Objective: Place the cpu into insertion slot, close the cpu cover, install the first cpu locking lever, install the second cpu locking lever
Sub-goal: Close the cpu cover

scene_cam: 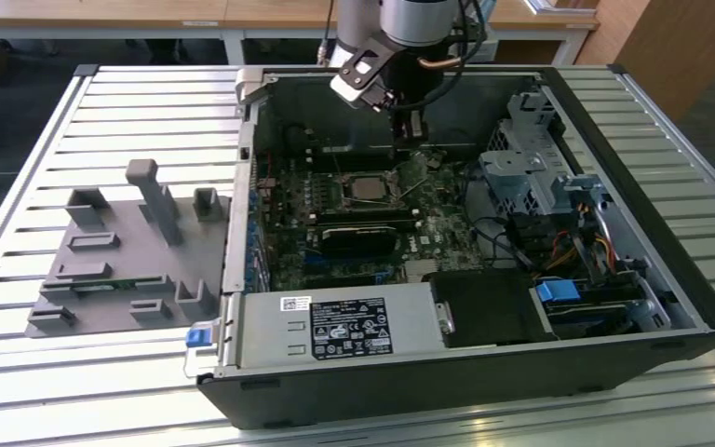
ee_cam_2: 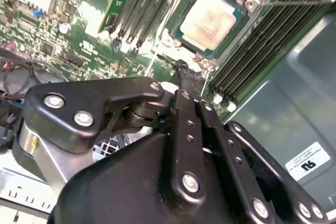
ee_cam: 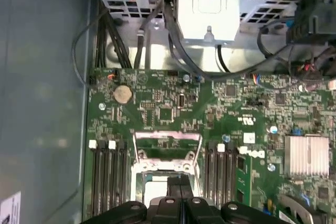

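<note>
**A:** Cpu (ee_cam_2: 212, 22) status?

**B:** Seated flat in the insertion slot (ee_cam_2: 184, 1), metal top up, square to the rim. First step reads as done.

**A:** Cpu cover (ee_cam: 168, 135)?

**B:** Not closed. It stands raised on its hinge along one edge of the slot, and the green board shows through the cut-out.

**A:** Hand (ee_cam: 178, 182)?

**B:** Closed on nothing, fingers (ee_cam: 173, 184) pressed together. The tip hangs just beside the slot, above the board. My reading: pinched like this, the fingers make one blunt tip, better for pushing than for gripping.

**A:** Around the slot?

**B:** Memory slots (ee_cam: 107, 177) flank it on two sides. The open computer case (scene_cam: 655, 242) surrounds the slot and sits on the slatted tabletop (scene_cam: 85, 112)
</note>
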{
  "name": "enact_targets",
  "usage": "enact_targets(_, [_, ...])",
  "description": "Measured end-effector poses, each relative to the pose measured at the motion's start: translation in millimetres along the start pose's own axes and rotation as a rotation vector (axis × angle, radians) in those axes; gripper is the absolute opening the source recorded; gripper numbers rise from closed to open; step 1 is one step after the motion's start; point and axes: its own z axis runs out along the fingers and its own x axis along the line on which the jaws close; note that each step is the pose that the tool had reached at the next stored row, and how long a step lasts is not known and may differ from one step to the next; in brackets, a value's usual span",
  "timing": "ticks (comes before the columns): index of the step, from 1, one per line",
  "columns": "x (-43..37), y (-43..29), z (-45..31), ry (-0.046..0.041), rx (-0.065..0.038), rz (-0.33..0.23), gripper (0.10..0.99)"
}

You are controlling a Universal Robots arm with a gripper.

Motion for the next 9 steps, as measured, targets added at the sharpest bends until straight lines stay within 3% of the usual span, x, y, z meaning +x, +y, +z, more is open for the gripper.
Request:
enact_targets(4, [5.6,5.6,3.2,-0.0001,0.001,0.000,0.118])
enact_targets(9, [5.9,13.9,5.8,0.0002,0.002,-0.004,0.118])
